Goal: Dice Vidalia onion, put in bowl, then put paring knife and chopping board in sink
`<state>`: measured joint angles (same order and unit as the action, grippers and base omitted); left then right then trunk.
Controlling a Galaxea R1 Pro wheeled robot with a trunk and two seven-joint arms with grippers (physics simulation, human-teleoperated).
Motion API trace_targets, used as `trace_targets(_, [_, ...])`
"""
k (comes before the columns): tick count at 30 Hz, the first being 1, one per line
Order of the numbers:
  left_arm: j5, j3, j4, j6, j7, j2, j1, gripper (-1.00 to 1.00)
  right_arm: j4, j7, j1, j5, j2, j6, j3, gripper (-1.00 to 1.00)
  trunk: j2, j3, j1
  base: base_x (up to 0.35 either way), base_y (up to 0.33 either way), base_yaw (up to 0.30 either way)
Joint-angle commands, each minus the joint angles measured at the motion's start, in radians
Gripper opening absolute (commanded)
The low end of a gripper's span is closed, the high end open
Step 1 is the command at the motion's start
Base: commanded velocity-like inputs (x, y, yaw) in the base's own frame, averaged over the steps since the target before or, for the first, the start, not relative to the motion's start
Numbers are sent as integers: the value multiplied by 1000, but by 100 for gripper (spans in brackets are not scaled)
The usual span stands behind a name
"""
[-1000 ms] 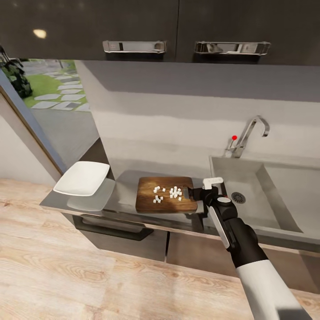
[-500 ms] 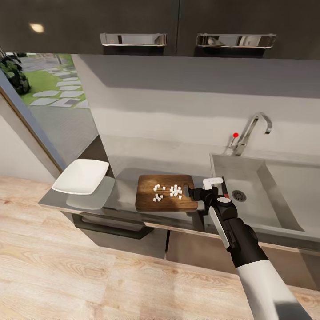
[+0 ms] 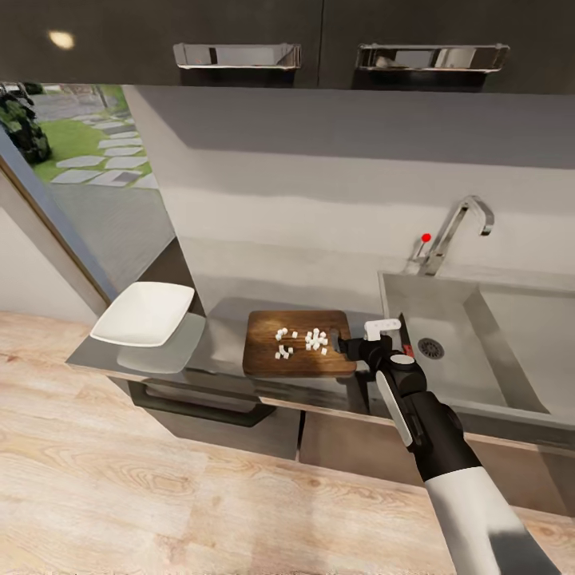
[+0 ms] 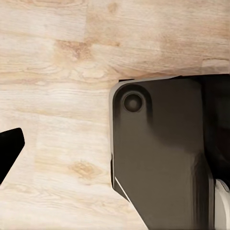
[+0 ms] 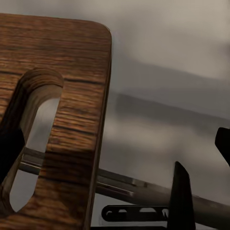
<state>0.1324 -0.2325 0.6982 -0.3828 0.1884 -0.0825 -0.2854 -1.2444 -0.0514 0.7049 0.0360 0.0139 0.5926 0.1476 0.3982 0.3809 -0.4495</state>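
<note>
Grey countertop [image 3: 220, 335] under the chopping board [image 3: 267, 363], running on past both its ends; dark wall cabinets [image 3: 120, 32] high above the board, pale wood floor [image 3: 120, 479] on the near side of it.

Steel sink [image 3: 479, 359] sunk into the worktop just past the board's slotted end; curved faucet [image 3: 455, 231] and red knob [image 3: 426, 237] at the sink's back rim, beyond and to that same side of the board.

Right arm [image 3: 431, 435] reaching in from the near side toward the board's slotted end.

White bowl [image 3: 144, 314] at the board's opposite end, a short gap apart, empty as far as can be seen.

Board lying flat, long side along the counter's front edge; handle slot [image 5: 33, 139] and rounded corner close up in the right wrist view.

Right gripper [image 3: 349, 346] right at the board's slotted end; fingers spread wide in the wrist view, one dark tip [image 5: 8, 153] beside the slot and the other [image 5: 223, 143] well off past the board's edge, gripping nothing.

Of the left gripper [image 4: 10, 148], one dark tip over the floor, away from the board; spread of its fingers cannot be told.

A slim dark sliver with a red end [image 3: 406, 339] at the sink rim nearest the board, likely the paring knife, too small to be sure.

Diced onion [image 3: 307, 342] scattered as small white bits on the board, mostly toward the slotted end.
</note>
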Motion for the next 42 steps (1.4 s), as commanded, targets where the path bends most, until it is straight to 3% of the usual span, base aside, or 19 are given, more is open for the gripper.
trace_targets(1, [10,-8,1,-2,8,-2,0,100,-1,-5,1,4,0,5,1,100,2,3,-1,0,0,0])
trace_targets(17, [10,-8,1,-2,8,-2,0,100,-1,-5,0,4,0,4,1,100,2,24,-1,11,9,0])
trace_targets(42, [9,-7,-21,-1,8,-1,1,100,31,-5,1,2,-2,4,1,100,2,25,-1,3,2,0])
